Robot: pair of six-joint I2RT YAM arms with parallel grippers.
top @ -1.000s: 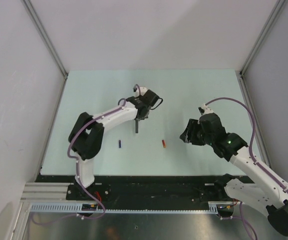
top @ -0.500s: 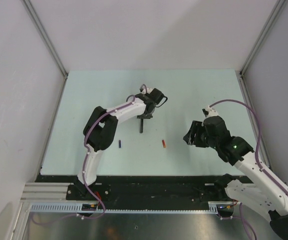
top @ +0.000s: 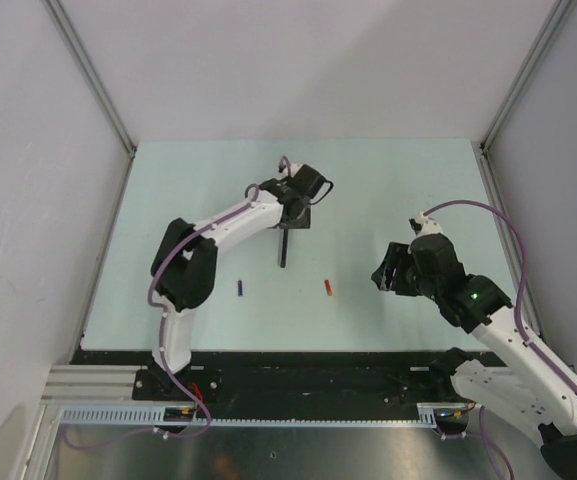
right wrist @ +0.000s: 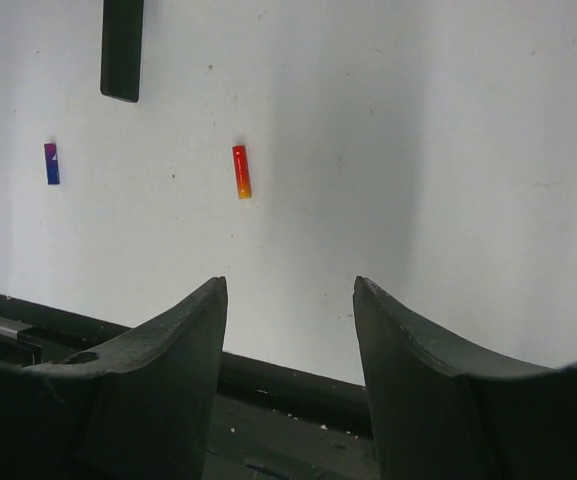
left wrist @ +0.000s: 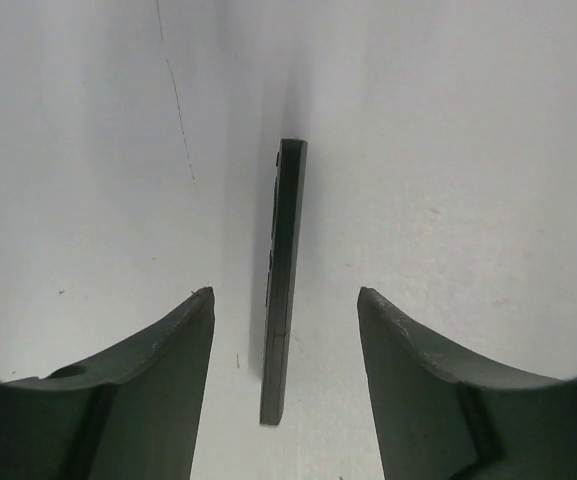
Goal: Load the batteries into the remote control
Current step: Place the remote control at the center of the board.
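The remote control (left wrist: 284, 270) is a slim black bar resting on its long edge on the table; in the top view the remote control (top: 284, 248) lies mid-table. My left gripper (left wrist: 285, 292) is open and straddles its near end, with a gap on both sides. In the top view the left gripper (top: 293, 217) hovers just behind the bar. A dark blue battery (top: 240, 287) and an orange-red battery (top: 328, 287) lie nearer the front. My right gripper (top: 384, 270) is open and empty, right of the orange-red battery (right wrist: 240, 172). The blue battery (right wrist: 51, 163) shows at the left of the right wrist view.
The pale table (top: 408, 190) is boxed in by white walls at left, back and right. A black strip (right wrist: 298, 385) runs along the table's front edge, well in front of the right gripper's fingers.
My left gripper has opened and let go of the remote control, which now stands free on the table. The left arm drew back slightly; the right arm drifted a little right.
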